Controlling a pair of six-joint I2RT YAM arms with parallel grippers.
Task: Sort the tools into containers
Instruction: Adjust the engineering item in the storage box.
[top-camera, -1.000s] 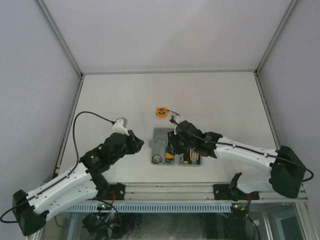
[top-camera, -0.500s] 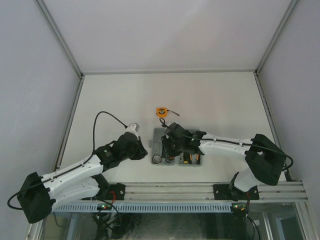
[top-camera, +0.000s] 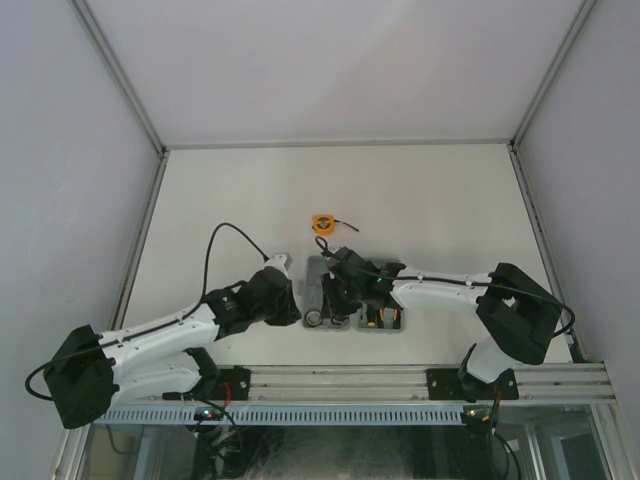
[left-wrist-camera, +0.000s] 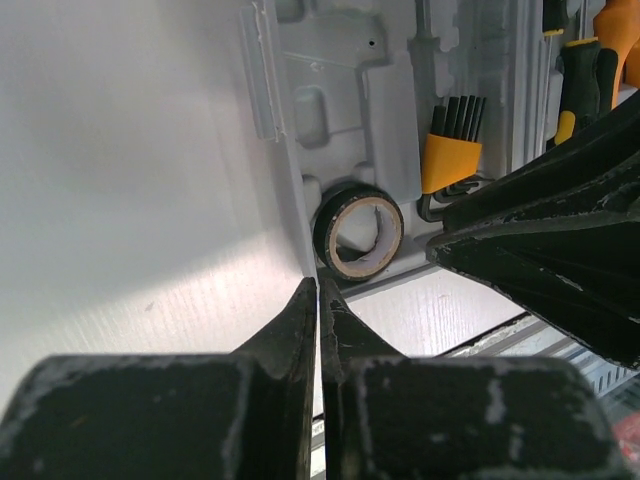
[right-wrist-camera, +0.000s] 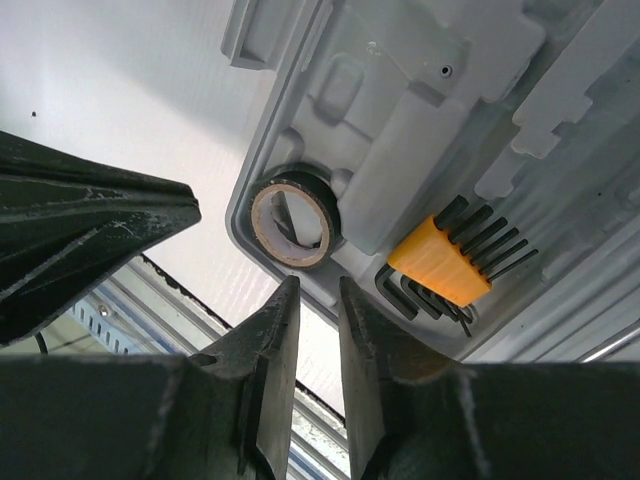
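You are most of the way through. The ring (left-wrist-camera: 326, 228) sits in its recess at the near-left corner of the case (left-wrist-camera: 340, 60), the hex keys (left-wrist-camera: 450, 150) lie just right of it, and the screwdrivers (left-wrist-camera: 572, 75) are seated further right. The pliers are in. The tape measure (top-camera: 323, 222) is out on the table (top-camera: 220, 200), just beyond the far edge of the case, so that one is left for you to put away.

Your left gripper (left-wrist-camera: 318, 288) has its jaws pressed together with nothing between them. Its tip is at the left edge of the case beside the ring, though I cannot tell whether it touches. Your right gripper (right-wrist-camera: 318, 290) shows only a narrow gap and holds nothing, hanging over the same corner, near the ring.
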